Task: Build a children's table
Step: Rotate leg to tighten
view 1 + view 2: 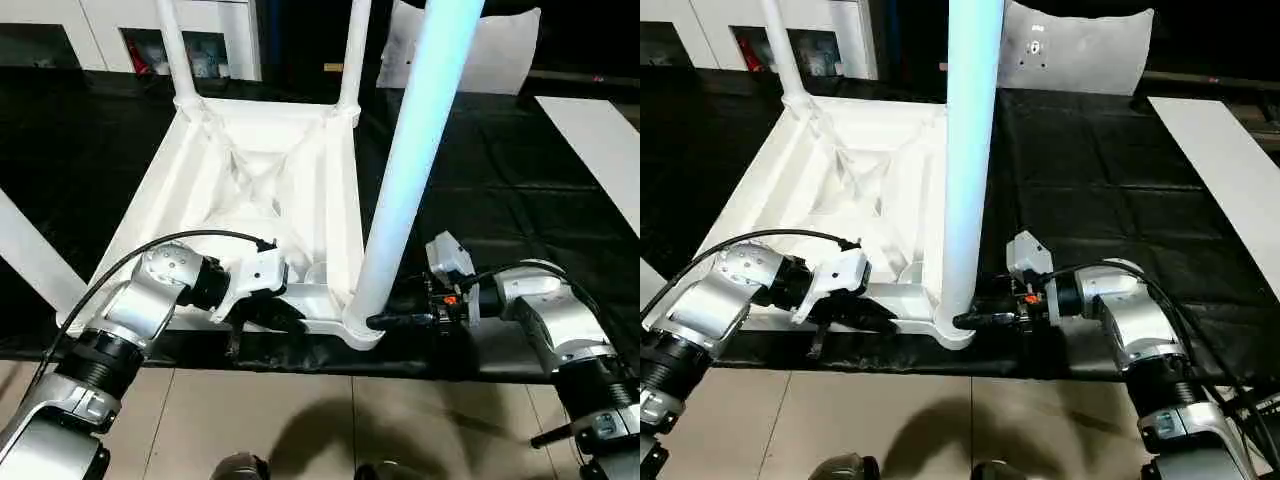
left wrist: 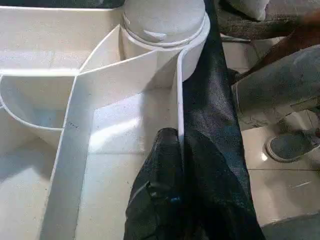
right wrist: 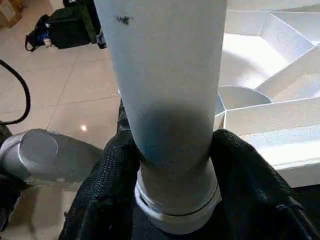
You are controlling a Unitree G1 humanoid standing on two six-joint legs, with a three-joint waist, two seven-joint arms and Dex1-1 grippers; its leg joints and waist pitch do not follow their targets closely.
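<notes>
Right wrist view: a near leg [image 3: 165,100] is clamped at its base by the right gripper [image 3: 172,185] above the corner socket [image 1: 362,330]. The left gripper [image 2: 175,165] is pinched on the upturned tabletop's rim [image 2: 179,95] at the worktop [image 1: 520,180] edge. If the leg is tilted, jamming or a slide off that edge is risked.

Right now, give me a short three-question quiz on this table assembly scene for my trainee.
1. True or false: the table top lies upside down.
2. Which end effector grips a near leg at its base: A left, B right?
3. How many legs stand in sockets?

Key: 1 true. 2 B: the right end effector is clamped around it, while the left end effector pinches the table's rim. 3 four: two near ones plus two far ones.
</notes>
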